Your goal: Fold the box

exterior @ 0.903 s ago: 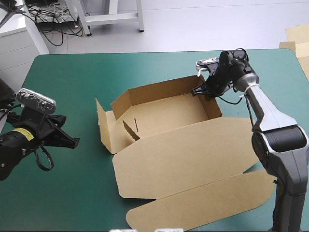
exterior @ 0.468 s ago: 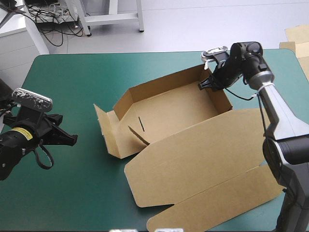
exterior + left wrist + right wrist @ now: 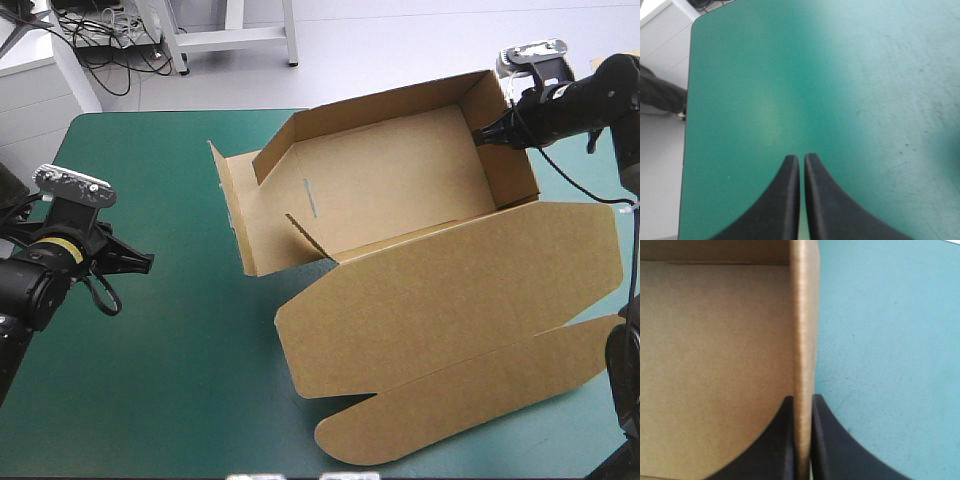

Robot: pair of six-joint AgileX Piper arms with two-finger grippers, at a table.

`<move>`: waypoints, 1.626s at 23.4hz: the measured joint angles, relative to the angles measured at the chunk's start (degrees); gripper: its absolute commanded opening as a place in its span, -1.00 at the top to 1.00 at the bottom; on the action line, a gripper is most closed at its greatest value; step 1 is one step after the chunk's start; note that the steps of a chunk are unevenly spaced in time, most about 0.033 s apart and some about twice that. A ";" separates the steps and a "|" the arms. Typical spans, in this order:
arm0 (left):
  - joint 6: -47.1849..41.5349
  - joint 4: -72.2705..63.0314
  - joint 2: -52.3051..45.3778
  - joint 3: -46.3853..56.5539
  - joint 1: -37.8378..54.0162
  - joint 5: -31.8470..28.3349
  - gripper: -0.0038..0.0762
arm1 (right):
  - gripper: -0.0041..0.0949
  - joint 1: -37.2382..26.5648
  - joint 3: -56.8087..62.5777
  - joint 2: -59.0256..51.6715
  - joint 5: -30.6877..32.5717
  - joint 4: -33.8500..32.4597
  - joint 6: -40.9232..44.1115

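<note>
My right arm reaches in from the table's right side, wrist high and turned inward. My right gripper (image 3: pixel 488 136) is clamped on the right wall of the box (image 3: pixel 390 185) — one black finger inside the tray, one outside, the brown board pinched between them. The tray sits tipped up over the far right part of the teal-green cover (image 3: pixel 180 380), its lid spread out toward the near edge. My left arm is held high by the left edge, well apart from the box — left gripper (image 3: pixel 801 159) pressed closed on nothing, pointing across bare cover.
</note>
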 measured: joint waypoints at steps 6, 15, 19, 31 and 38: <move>0.82 -7.23 8.60 0.00 11.53 -3.55 0.86 | 0.96 -1.17 0.00 -1.30 0.02 0.33 -0.41; 48.73 -66.73 16.37 0.05 38.61 11.38 0.86 | 0.96 -1.17 4.06 -1.36 0.02 1.53 -0.55; 57.14 -75.69 21.28 0.05 39.32 16.97 0.86 | 0.96 -1.17 4.10 -1.86 0.02 5.16 -1.61; 65.33 -87.68 31.09 0.05 28.11 19.94 0.11 | 0.95 -1.17 4.10 -2.93 0.02 11.26 -2.93; 67.62 -93.86 31.16 0.05 22.10 20.18 -0.36 | 0.95 -1.17 4.10 -2.93 0.02 11.79 -2.99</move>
